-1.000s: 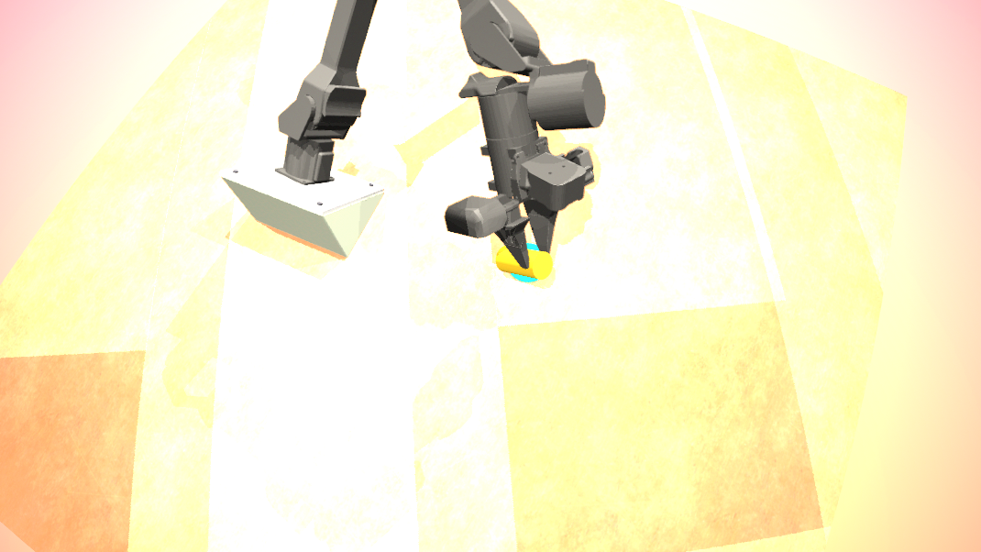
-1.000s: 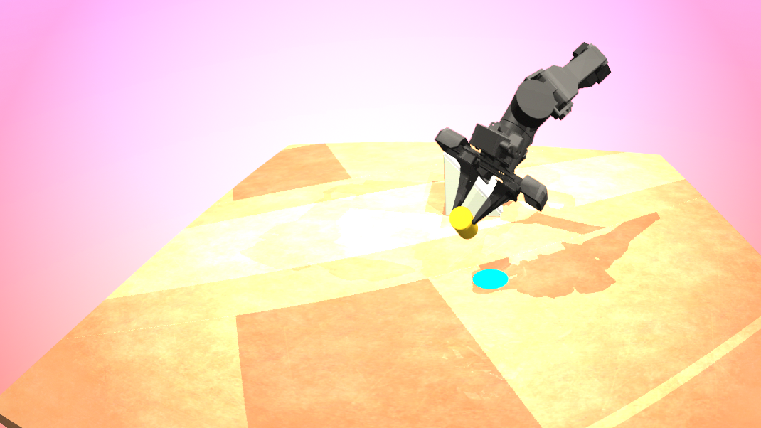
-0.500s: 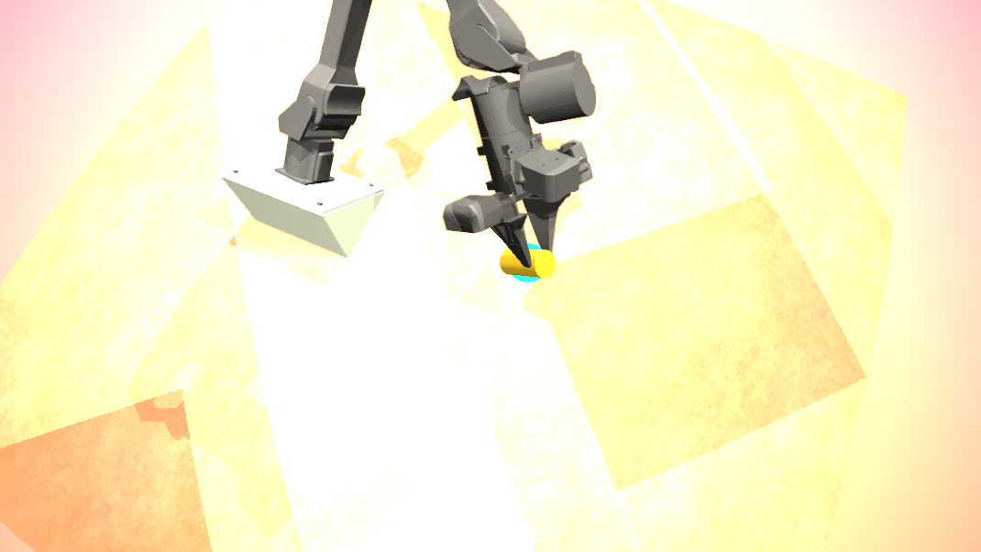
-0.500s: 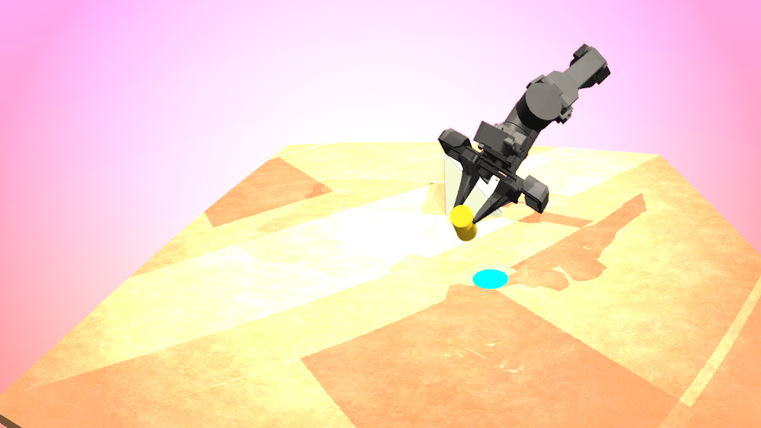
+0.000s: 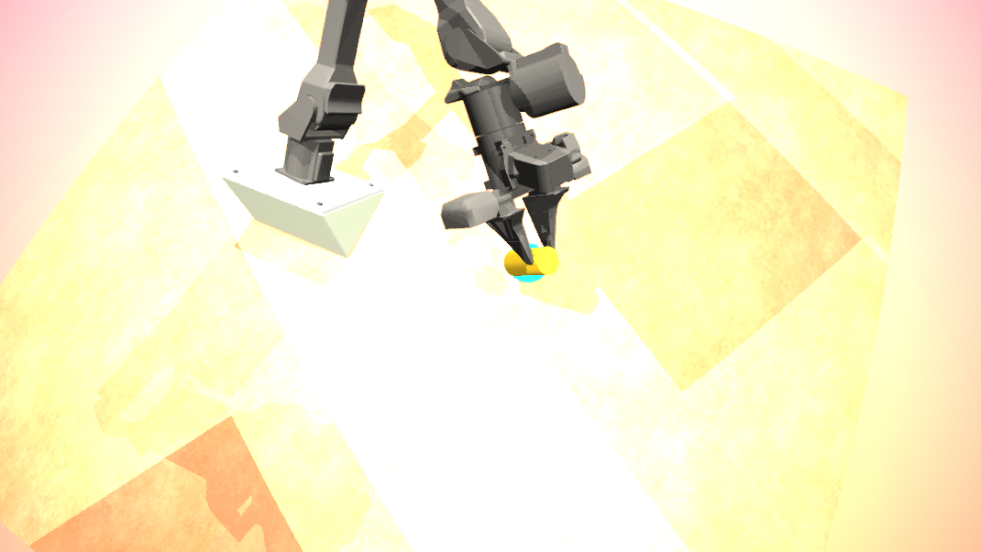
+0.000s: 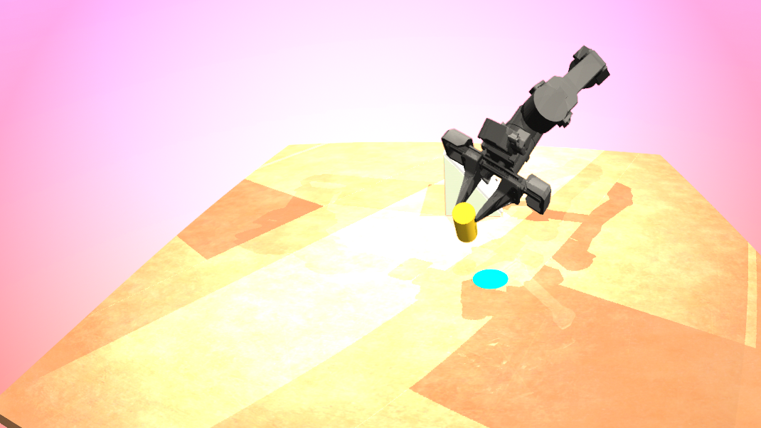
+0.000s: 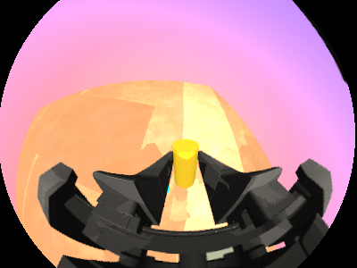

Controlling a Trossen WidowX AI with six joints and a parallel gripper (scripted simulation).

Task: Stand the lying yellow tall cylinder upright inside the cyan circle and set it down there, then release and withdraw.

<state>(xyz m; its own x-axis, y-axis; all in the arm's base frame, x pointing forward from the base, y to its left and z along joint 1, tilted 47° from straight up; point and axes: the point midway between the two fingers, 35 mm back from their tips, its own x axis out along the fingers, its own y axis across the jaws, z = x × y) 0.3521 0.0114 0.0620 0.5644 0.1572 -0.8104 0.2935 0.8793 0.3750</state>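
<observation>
The yellow cylinder (image 5: 546, 261) (image 6: 465, 228) (image 7: 185, 170) is held in the air, tilted, with its bright end face up. My gripper (image 5: 540, 254) (image 6: 469, 212) (image 7: 186, 154) is shut on it near that upper end, one finger on each side. The cyan circle (image 5: 528, 278) (image 6: 490, 279) lies flat on the table. In the top view the cylinder covers the middle of the circle. In the exterior view the whole circle shows, below and right of the cylinder. In the wrist view only a sliver of it shows beside the left finger.
The pale wedge-shaped arm base (image 5: 294, 205) (image 6: 453, 188) stands left of the gripper in the top view and behind it in the exterior view. The table (image 5: 720, 274) (image 6: 239, 340) carries orange and pale patches and shadows. Its outer edges show in the top and exterior views.
</observation>
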